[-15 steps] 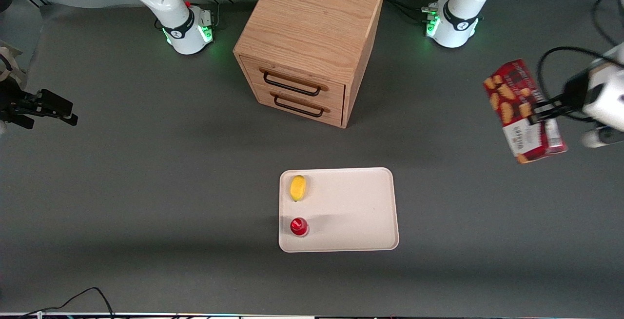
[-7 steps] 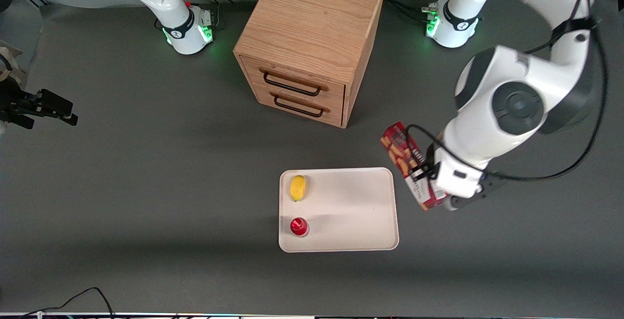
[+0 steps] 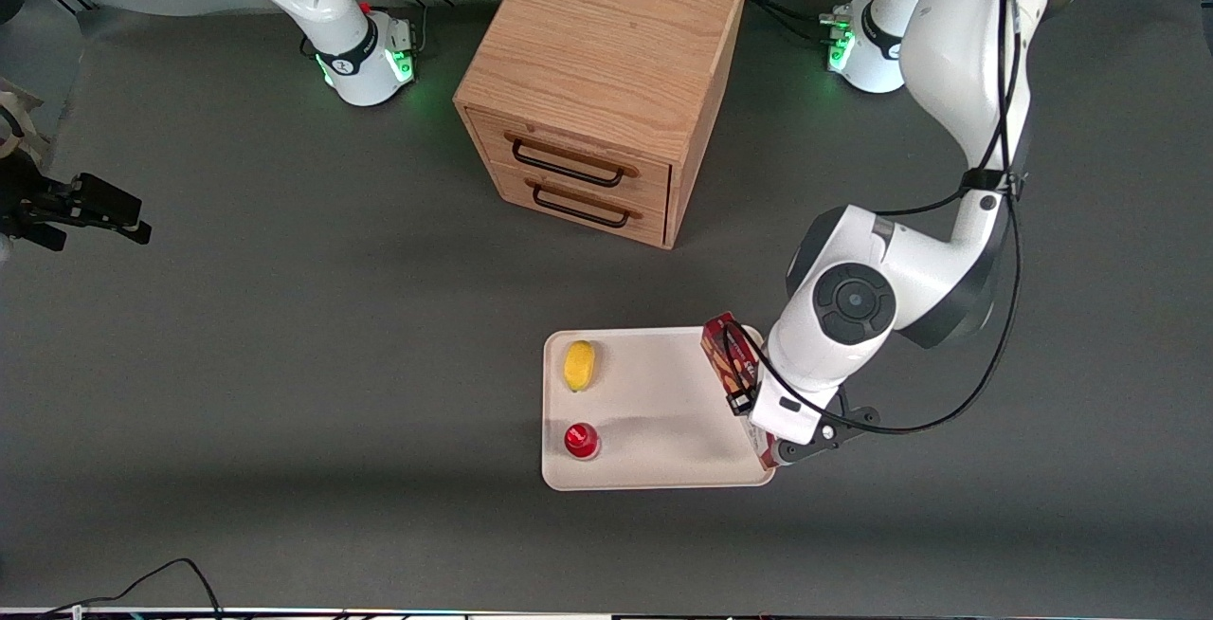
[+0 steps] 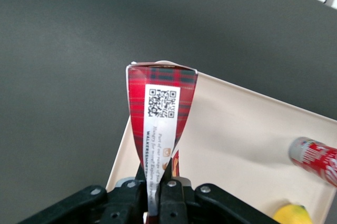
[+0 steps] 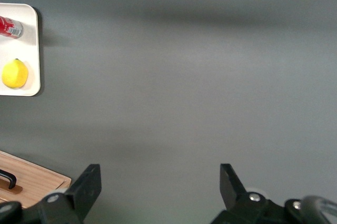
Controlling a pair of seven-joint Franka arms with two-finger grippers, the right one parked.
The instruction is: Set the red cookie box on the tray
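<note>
My left gripper is shut on the red cookie box, a red tartan carton, pinching its thin edge so that the side with the white label faces the wrist camera. In the front view the red cookie box hangs edge-up over the rim of the cream-white tray at the tray's side toward the working arm. The gripper sits mostly under the white wrist. Most of the box is hidden by the arm. I cannot tell whether the box touches the tray.
A yellow lemon and a small red can lie on the tray's side toward the parked arm. A wooden drawer cabinet stands farther from the front camera than the tray. The lemon and can also show from the wrist.
The left arm has swung in from the working arm's end of the table, carrying the box down to the tray's edge. The box turned edge-up.
</note>
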